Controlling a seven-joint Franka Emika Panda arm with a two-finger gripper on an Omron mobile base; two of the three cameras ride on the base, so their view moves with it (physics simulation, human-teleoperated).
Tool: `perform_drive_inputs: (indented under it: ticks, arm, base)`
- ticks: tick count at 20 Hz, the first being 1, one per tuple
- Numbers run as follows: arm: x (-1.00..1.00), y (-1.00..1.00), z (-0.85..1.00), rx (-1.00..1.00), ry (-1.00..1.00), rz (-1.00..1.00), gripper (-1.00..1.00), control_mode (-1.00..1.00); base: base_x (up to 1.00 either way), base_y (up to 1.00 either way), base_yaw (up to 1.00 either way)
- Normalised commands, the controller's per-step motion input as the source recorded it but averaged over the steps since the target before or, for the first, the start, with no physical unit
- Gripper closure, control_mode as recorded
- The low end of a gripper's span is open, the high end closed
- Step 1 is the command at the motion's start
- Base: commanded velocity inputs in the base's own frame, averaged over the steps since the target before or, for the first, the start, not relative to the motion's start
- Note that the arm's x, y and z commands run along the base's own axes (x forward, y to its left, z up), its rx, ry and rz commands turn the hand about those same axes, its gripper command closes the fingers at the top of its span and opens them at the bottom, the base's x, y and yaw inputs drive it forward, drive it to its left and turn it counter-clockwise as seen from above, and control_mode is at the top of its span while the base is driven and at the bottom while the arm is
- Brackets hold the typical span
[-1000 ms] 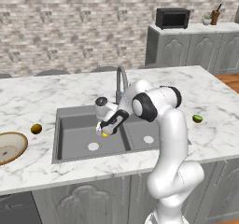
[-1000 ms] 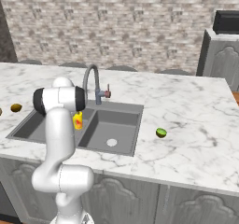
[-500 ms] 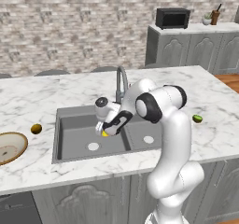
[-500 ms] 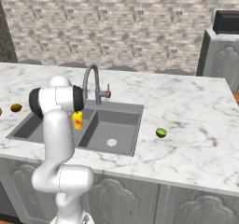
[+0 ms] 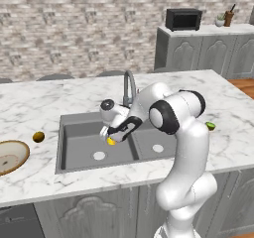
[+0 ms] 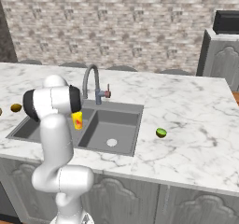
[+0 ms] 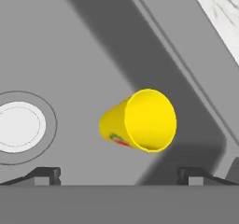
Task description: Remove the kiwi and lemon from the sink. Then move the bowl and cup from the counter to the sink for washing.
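Hanging over the sink's (image 5: pixel 79 148) left basin, the end effector (image 7: pixel 119 174) has its fingers spread wide, gripping nothing; the yellow cup (image 7: pixel 138 121) stands upright just beyond them, apart from both tips.

Yellow cup (image 7: pixel 140 121), red mark on side, standing upright in left sink (image 5: pixel 79 143) basin, apparently unsupported. Tan bowl (image 5: pixel 10 156) on counter (image 5: pixel 30 108), 9 o'clock of sink.
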Motion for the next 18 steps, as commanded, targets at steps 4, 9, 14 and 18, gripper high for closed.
perform_drive_inputs:
  ticks: [4, 9, 14, 18]
  arm:
    - [-0.22, 0.0, 0.32, 0.06, 0.0, -0.12, -1.0, -1.0]
    - [-0.26, 0.0, 0.3, 0.1, 0.03, -0.13, -1.0, -1.0]
    - [-0.29, 0.0, 0.24, 0.16, 0.06, -0.13, -1.0, -1.0]
    - [-0.31, 0.01, 0.24, 0.16, 0.05, -0.13, -1.0, -1.0]
  base:
    - [0.0, 0.0, 0.0]
    - [0.0, 0.0, 0.0]
    - [0.0, 0.0, 0.0]
    - [0.0, 0.0, 0.0]
